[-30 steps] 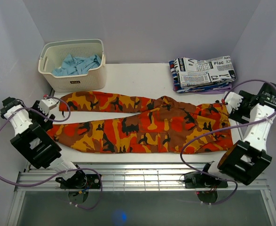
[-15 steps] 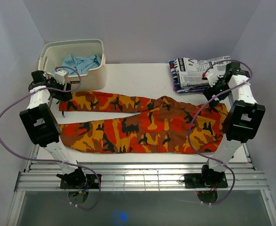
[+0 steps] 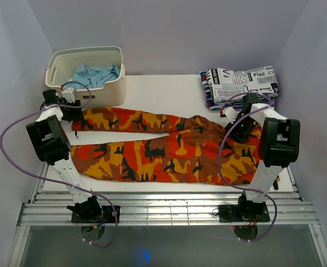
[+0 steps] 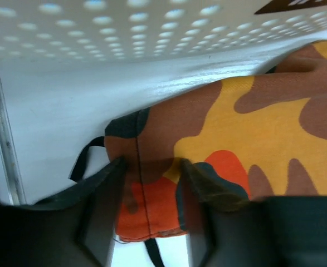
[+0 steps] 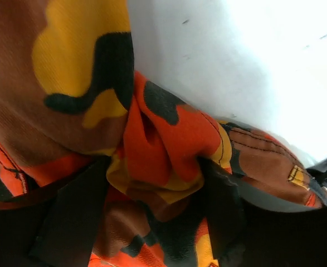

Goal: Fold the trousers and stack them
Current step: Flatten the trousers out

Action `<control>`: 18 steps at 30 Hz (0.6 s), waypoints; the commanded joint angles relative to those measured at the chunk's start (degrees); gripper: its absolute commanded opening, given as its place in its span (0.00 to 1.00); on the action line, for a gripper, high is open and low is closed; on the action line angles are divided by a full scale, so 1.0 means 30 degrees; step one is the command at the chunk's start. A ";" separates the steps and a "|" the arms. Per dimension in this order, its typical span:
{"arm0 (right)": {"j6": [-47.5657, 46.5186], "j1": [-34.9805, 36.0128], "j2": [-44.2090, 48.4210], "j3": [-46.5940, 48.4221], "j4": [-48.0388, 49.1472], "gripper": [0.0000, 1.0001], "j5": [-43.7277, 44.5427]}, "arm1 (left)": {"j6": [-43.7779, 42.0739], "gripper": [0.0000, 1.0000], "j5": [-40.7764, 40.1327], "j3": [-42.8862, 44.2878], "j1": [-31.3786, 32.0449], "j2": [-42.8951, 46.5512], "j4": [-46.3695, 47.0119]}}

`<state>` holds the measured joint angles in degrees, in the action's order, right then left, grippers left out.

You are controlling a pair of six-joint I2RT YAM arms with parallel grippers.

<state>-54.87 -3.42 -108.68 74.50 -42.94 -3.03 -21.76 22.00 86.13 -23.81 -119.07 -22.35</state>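
The orange camouflage trousers [image 3: 169, 147] lie flat across the white table [image 3: 163, 92], waist to the right and both legs to the left. My left gripper [image 3: 73, 113] is down at the cuff of the far leg. In the left wrist view the jaws [image 4: 152, 167] stand apart with the flat cuff [image 4: 152, 211] between them. My right gripper [image 3: 235, 127] is at the far corner of the waist. In the right wrist view its jaws [image 5: 155, 178] press on a bunched fold of the waist cloth [image 5: 163, 150].
A white perforated basket [image 3: 85, 100] holding a blue cloth [image 3: 93, 75] stands right behind my left gripper; its wall fills the top of the left wrist view [image 4: 124, 28]. A folded stack of printed trousers [image 3: 241, 83] lies at the back right, just behind my right gripper.
Both arms moved inward over the trousers, then lowered. The left came down on the far cuff, the right on the waist corner, where the cloth has bunched.
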 commanded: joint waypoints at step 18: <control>-0.8208 0.0086 1.2079 -0.7713 0.5631 0.08 0.0656 | -0.4461 0.00 0.5967 -0.0518 -0.3925 0.5437 -0.6231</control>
<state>-67.59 -2.90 -79.15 58.85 -31.99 -2.04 -27.66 33.23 87.05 -32.14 -110.89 -36.73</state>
